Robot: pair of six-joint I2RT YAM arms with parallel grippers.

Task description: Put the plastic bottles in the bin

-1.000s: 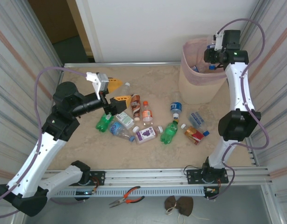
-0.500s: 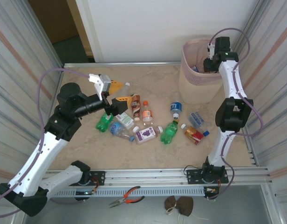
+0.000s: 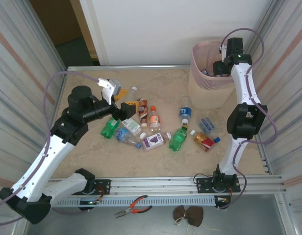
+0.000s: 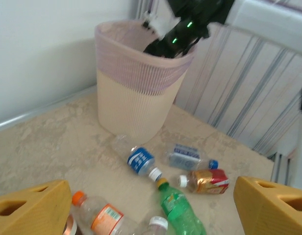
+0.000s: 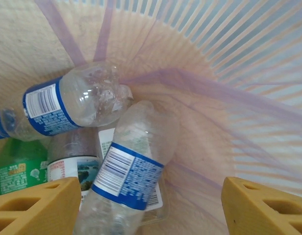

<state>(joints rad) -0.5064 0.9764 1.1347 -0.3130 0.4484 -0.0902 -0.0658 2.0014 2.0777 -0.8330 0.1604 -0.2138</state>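
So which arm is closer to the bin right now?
The right. Its gripper hangs over the bin, jaws open above bottles already inside. The left gripper is across the table, open over the scattered bottles.

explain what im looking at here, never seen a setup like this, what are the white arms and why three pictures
Two robot arms bolted to a table, sorting bottles into the bin. The overhead picture looks down on both. The other two come from cameras on each wrist; the yellow blocks at their edges are claw fingers. The left claw hangs open and empty above the plastic bottles scattered on the table. The right claw sits over the bin, open, holding nothing; its camera looks down at bottles lying inside. Pliers lie by the front rail.
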